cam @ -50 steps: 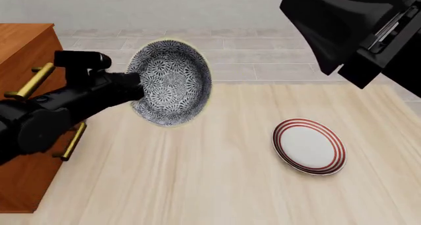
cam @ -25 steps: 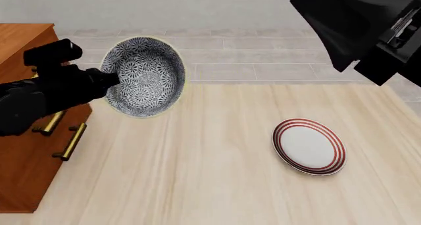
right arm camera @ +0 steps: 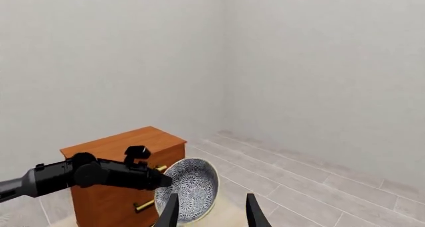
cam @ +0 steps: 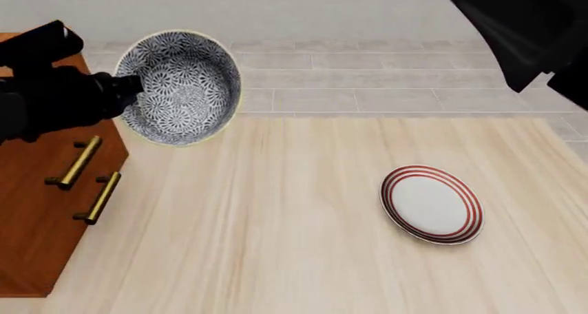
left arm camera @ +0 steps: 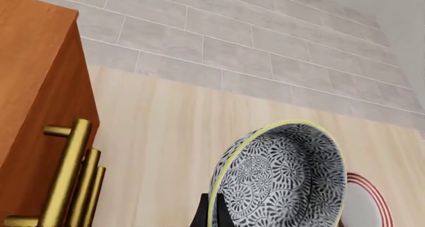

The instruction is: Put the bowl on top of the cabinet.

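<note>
Cabinet [cam: 41, 183] first, since everything else was placed by it: a tall reddish-brown block at the worktop's [cam: 275, 245] near-left edge, brass handles [cam: 78, 164] facing the open boards, its flat top showing beyond my left arm. The bowl [cam: 179, 87] hung in the air just off the cabinet's upper front corner, tipped on edge with its blue-patterned mouth facing away from the cabinet, roughly level with the top and not yet over it. My left jaws [cam: 124, 90] pinched its rim on the cabinet side; the left wrist view showed one dark finger [left arm camera: 207, 214] against the outside wall. To do this step well, I judged I should carry the bowl higher before crossing, so its lower rim cleared the cabinet's edge. I should then roll the wrist until the foot faced down, and let go only once it sat well in from the edge. A rim pinch on glazed ceramic could slip, so the turn should be slow. The red-ringed plate [cam: 432, 204] lay flat, well apart from the cabinet. My right jaws [right arm camera: 211, 209] stood spread and empty, high above and far from the cabinet.
</note>
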{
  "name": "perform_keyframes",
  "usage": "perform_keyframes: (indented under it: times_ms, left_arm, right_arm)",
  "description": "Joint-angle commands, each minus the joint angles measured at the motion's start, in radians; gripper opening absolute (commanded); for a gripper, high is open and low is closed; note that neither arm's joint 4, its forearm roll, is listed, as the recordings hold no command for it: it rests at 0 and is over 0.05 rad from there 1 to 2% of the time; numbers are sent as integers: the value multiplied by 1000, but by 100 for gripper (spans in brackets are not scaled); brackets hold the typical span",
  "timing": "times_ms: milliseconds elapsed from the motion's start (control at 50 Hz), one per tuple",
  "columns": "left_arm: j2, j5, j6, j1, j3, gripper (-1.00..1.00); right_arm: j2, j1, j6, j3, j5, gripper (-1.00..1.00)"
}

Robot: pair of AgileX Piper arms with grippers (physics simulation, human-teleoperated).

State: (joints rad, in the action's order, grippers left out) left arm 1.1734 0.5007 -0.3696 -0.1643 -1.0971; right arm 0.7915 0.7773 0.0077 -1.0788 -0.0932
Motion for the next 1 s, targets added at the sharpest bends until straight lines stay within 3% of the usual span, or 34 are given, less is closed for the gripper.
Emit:
perform_keyframes:
  times_ms: [20,120,220,400,480,560,700,1000]
  left_arm:
    - [-9,75,20,10,-77,-100]
    - [6,108,4,12,-102,-100]
    - [12,165,38,42,-163,-100]
    - [11,229,172,153,-182,-100]
    - [10,247,219,159,-194,-100]
    - [44,265,187,122,-205,-100]
    - [30,313,222,171,-255,-100]
    - [26,365,195,237,-341,-100]
  right_arm:
    - [-8,15,-5,-9,-13,100]
    - [-11,21,-4,-13,-19,100]
    - [-5,25,-6,-10,-14,100]
    - [8,35,2,-8,-1,100]
    - [25,43,3,-3,16,100]
    - [35,45,7,-3,27,100]
    - [28,45,8,-4,22,100]
    - [26,41,4,-3,21,100]
